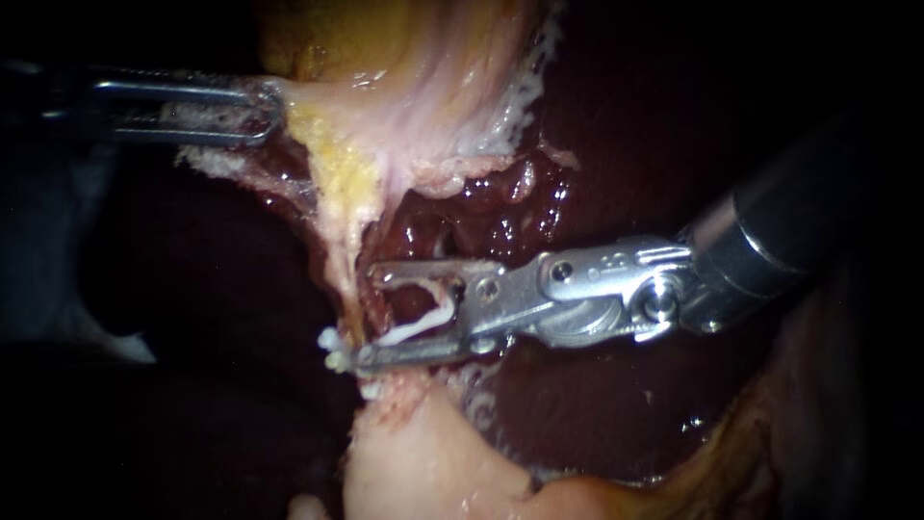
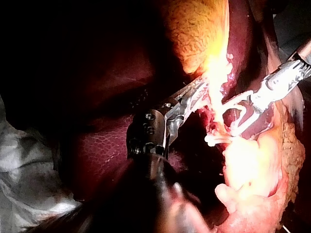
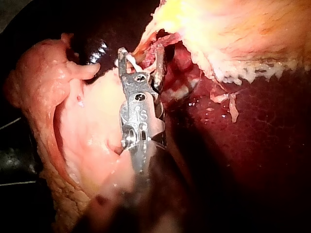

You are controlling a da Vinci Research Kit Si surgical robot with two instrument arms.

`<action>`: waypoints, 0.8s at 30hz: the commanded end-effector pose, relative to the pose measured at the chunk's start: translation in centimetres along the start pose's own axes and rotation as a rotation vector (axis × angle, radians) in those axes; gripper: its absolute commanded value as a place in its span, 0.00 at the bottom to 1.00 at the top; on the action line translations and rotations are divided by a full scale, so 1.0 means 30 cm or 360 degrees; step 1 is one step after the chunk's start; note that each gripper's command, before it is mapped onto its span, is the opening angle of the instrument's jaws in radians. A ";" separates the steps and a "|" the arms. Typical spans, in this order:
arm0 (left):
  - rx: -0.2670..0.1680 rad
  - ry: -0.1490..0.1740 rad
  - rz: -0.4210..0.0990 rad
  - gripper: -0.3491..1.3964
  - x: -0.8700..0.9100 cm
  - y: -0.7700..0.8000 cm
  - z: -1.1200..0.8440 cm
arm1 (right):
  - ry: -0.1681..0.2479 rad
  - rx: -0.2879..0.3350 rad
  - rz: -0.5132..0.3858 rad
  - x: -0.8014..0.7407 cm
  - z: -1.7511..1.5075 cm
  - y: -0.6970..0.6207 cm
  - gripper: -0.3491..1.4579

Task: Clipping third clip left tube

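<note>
The gallbladder (image 1: 414, 77) hangs pale and yellow at the top of the endoscope view. My left instrument (image 1: 262, 114) is shut on its edge and holds it up, as the left wrist view also shows (image 2: 194, 94). A thin pale tube (image 1: 342, 252) runs down from it. My right instrument (image 1: 368, 318) comes in from the right, its jaws open and straddling the tube, with a white clip (image 1: 416, 327) lying between them. Two white clips (image 1: 333, 351) sit on the tube at the lower jaw's tip. In the right wrist view the jaws (image 3: 141, 54) stand apart around the strand.
Dark red liver (image 1: 597, 404) lies behind and below the right instrument. Raw, glistening tissue (image 1: 481, 207) shows above its upper jaw. A pale pink lump of tissue (image 1: 423, 462) sits just under the lower jaw. White cloth (image 2: 24, 184) shows beside the left shaft.
</note>
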 end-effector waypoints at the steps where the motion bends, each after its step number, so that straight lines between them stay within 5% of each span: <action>1: 0.0000 0.0000 0.0000 0.00 0.0000 0.0000 0.0000 | 0.0002 0.0001 -0.0001 0.0000 0.000 0.0000 0.47; 24: 0.0000 0.0000 0.0000 0.00 0.0000 0.0000 -0.0002 | 0.0093 0.0060 0.0045 0.0026 -0.023 -0.0025 0.47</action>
